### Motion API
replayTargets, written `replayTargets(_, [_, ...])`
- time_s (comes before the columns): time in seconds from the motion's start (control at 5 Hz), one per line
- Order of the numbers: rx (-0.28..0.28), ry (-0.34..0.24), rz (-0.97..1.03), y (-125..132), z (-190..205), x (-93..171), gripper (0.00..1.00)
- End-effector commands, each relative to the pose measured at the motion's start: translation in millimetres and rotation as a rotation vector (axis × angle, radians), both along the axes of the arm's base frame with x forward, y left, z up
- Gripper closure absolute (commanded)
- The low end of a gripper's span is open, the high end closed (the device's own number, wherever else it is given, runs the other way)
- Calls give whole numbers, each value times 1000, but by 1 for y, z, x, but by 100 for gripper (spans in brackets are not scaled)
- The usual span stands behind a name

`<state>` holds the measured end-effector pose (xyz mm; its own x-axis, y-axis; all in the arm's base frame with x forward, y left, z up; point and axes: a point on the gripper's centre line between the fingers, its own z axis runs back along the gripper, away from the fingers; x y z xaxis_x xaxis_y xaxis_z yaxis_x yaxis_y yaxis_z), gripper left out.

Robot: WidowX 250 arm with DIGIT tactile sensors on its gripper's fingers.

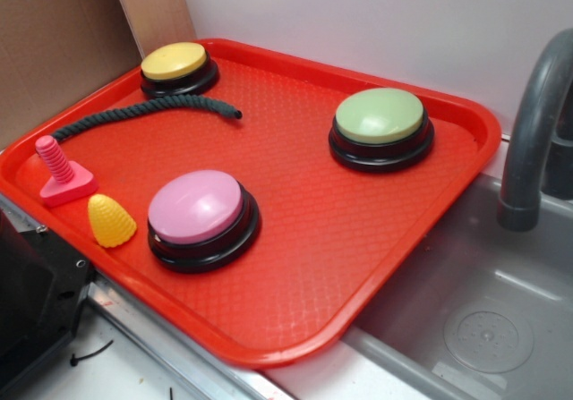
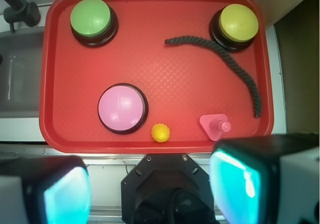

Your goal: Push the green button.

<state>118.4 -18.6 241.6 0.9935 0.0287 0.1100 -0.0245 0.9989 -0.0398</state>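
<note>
The green button (image 1: pixel 380 115) (image 2: pixel 90 16), a pale-green dome on a glossy black base, stands on the far right of the red tray (image 1: pixel 358 266) (image 2: pixel 55 83). From the wrist view it is at the tray's top left. My gripper (image 2: pixel 150 191) hangs high above the robot's black base, short of the tray's near edge and far from the green button. Its two teal-padded fingers (image 2: pixel 235 186) stand wide apart with nothing between them. The exterior view does not show the gripper.
A pink button (image 1: pixel 197 208) (image 2: pixel 121 107), a yellow button (image 1: pixel 175 62) (image 2: pixel 238 21), a dark rope (image 1: pixel 148 109) (image 2: pixel 225 58), a pink bolt (image 1: pixel 61 172) (image 2: pixel 216 125) and a yellow corn piece (image 1: pixel 109 221) (image 2: pixel 160 132) share the tray. A grey sink (image 1: pixel 474 319) with a faucet (image 1: pixel 533 123) lies to the right.
</note>
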Motion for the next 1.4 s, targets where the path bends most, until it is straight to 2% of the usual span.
replayTargets(0.0, [0, 0, 0, 0, 0, 0, 0])
replayTargets(0.2, [88, -7, -189, -18, -33, 50, 0])
replayTargets(0.8, [88, -7, -189, -18, -33, 50, 0])
replayTargets(1.0, [91, -24, -241, -18, -57, 92, 0])
replayTargets(1.2, [78, -191, -316, -26, -76, 141, 0])
